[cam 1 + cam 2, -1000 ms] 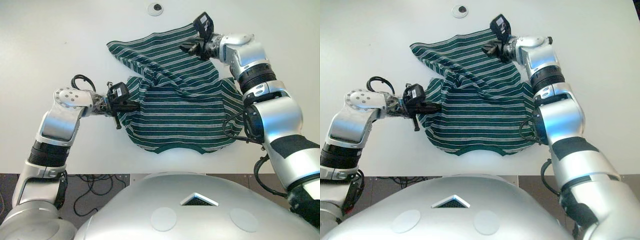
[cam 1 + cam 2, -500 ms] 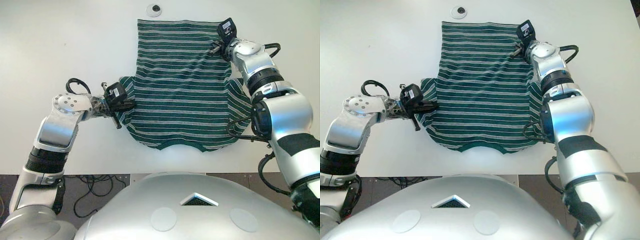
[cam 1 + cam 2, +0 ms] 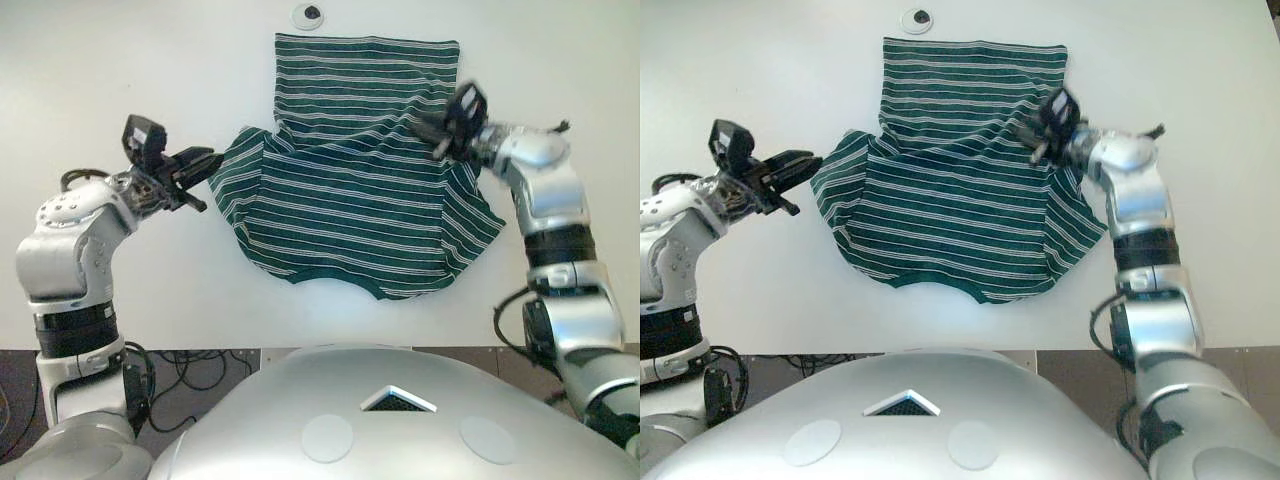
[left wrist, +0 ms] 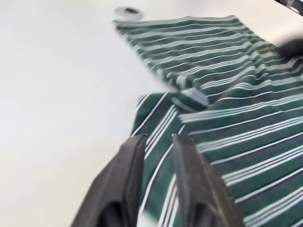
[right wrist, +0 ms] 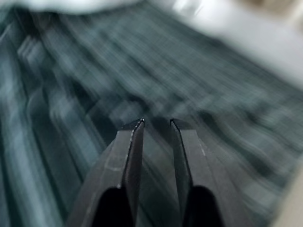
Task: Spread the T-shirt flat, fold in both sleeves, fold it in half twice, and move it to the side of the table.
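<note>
The dark green, white-striped T-shirt (image 3: 350, 170) lies spread on the white table (image 3: 100, 80), hem at the far side and collar (image 3: 340, 285) toward me. Its left sleeve (image 3: 235, 175) fans outward; the right sleeve (image 3: 470, 215) is slightly rumpled. My left gripper (image 3: 203, 172) hovers just left of the left sleeve, open and holding nothing; in the left wrist view its fingertips (image 4: 158, 138) point at that sleeve (image 4: 161, 118). My right gripper (image 3: 432, 135) is over the shirt's right side near the armpit, open, with striped cloth (image 5: 71, 94) beneath its fingertips (image 5: 156, 122).
A small round disc (image 3: 310, 15) sits on the table just beyond the hem's left corner. White tabletop stretches to both sides of the shirt. Cables (image 3: 190, 365) hang below the table's near edge.
My left gripper let go of the left sleeve and drew back to the left. My right gripper released the far hem corner and came back over the shirt's right side.
</note>
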Robot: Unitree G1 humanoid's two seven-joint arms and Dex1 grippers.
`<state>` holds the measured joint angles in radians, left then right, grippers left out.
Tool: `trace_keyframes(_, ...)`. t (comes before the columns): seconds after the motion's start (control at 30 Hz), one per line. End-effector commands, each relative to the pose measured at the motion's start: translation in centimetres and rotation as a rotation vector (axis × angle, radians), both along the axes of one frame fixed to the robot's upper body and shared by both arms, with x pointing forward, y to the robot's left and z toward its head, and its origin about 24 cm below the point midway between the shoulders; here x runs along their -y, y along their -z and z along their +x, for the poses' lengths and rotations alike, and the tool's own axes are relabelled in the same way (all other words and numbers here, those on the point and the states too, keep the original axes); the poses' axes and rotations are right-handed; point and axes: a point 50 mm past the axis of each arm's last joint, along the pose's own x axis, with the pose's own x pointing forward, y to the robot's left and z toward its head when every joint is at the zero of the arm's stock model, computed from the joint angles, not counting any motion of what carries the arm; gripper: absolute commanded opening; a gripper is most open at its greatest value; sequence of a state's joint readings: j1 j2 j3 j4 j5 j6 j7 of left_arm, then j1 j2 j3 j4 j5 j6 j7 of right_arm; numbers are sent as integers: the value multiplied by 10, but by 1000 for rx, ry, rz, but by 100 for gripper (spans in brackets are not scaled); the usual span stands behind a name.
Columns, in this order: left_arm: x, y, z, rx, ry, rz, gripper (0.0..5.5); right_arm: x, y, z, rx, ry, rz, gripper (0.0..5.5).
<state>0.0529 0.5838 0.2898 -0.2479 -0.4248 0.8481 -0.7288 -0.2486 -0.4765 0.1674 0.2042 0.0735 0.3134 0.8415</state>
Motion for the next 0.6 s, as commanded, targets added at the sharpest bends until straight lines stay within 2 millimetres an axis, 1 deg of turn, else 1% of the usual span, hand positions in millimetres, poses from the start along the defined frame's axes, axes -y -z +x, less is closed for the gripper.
trace_keyframes(0.03,-22,13,-25,-119,-100,2,152,-20,-22,-42,-34,-192,-6,101)
trace_keyframes(0.13,-23,26,-29,-165,-124,-19,152,-30,-32,-58,-72,-289,20,101)
trace_keyframes(0.2,-21,32,-28,-190,-126,-42,152,-33,-32,-63,-99,-315,13,101)
trace_keyframes(0.27,-16,35,-22,-204,-146,-124,152,-33,-30,-67,-128,-333,6,101)
trace_keyframes(0.37,-11,38,-15,-232,-182,-236,152,-30,-23,-72,-159,-362,-56,101)
trace_keyframes(0.47,-13,40,-12,-281,-240,-352,152,-21,-9,-81,-203,-397,-174,101)
trace_keyframes(0.53,-14,44,-11,-310,-267,-363,152,-15,1,-86,-223,-420,-247,101)
trace_keyframes(0.6,-12,46,-9,-327,-279,-378,152,-13,6,-89,-235,-436,-279,101)
